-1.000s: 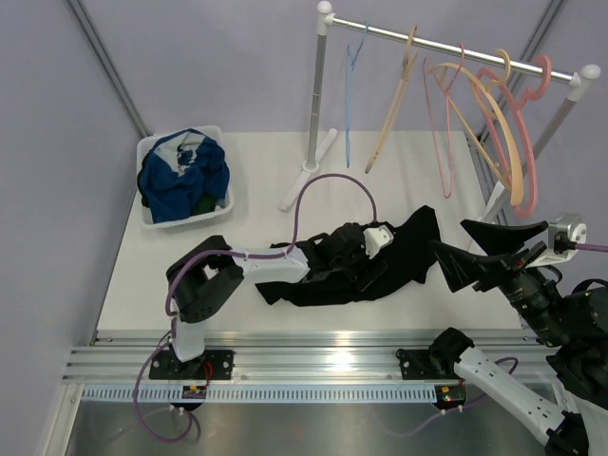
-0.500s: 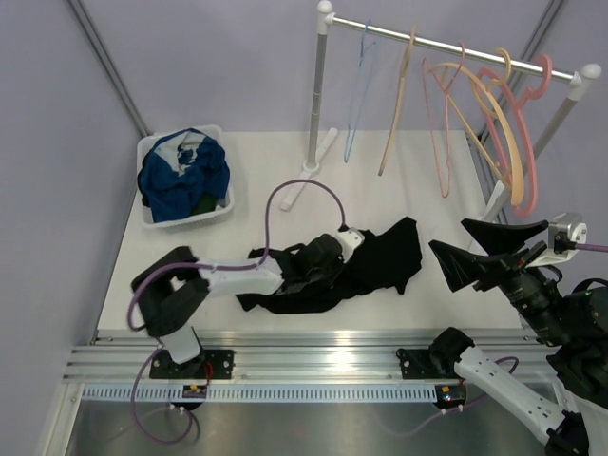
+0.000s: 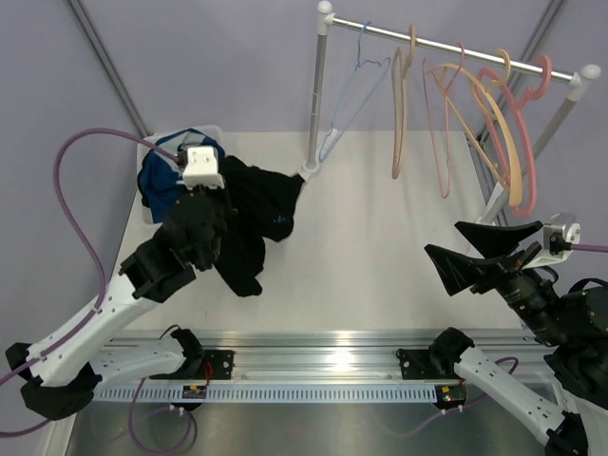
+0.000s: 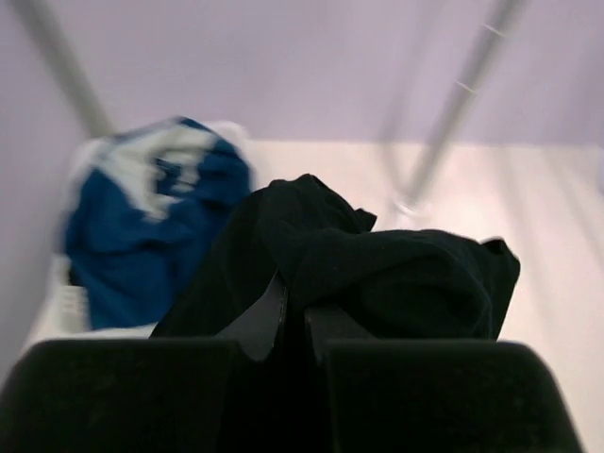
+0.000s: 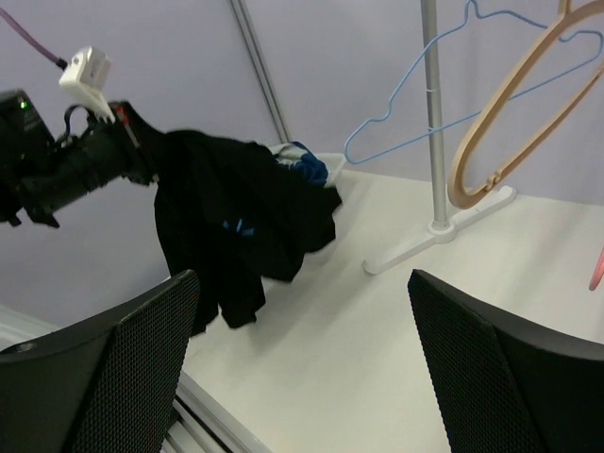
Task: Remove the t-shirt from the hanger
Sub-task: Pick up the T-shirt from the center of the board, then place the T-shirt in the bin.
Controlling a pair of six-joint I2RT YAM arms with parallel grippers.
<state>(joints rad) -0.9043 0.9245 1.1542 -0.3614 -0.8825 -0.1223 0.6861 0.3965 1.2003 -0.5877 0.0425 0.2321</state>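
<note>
One bunched fold of the black t-shirt [image 4: 396, 274] clamped in the left gripper [image 4: 294, 321], thin dark fingers [image 4: 269, 316] pressed nearly together on the cloth. Soft, matte, crumpled fabric, draped ahead of and below the tool in loose lobes, lifted off the table [image 3: 380, 256], a small blue mark on one fold. Ahead and to the tool's left: white slatted plastic basket [image 3: 150, 152] heaped with blue clothes [image 3: 166, 185]. Ahead and to its right: slim white rack pole [image 3: 318, 85] on a flat foot, one corner of the shirt near that foot; row of thin curved hangers [image 3: 399, 114] on the rail above. Right gripper [image 3: 465, 249] gaping wide, broad black mesh-textured pads [image 5: 94, 377] well apart, nothing between them. Between the two tools: wide stretch of smooth pale tabletop. Ribbed metal rail [image 3: 332, 361] along the near edge; plain grey wall [image 3: 57, 95] close on the left tool's outer side.
</note>
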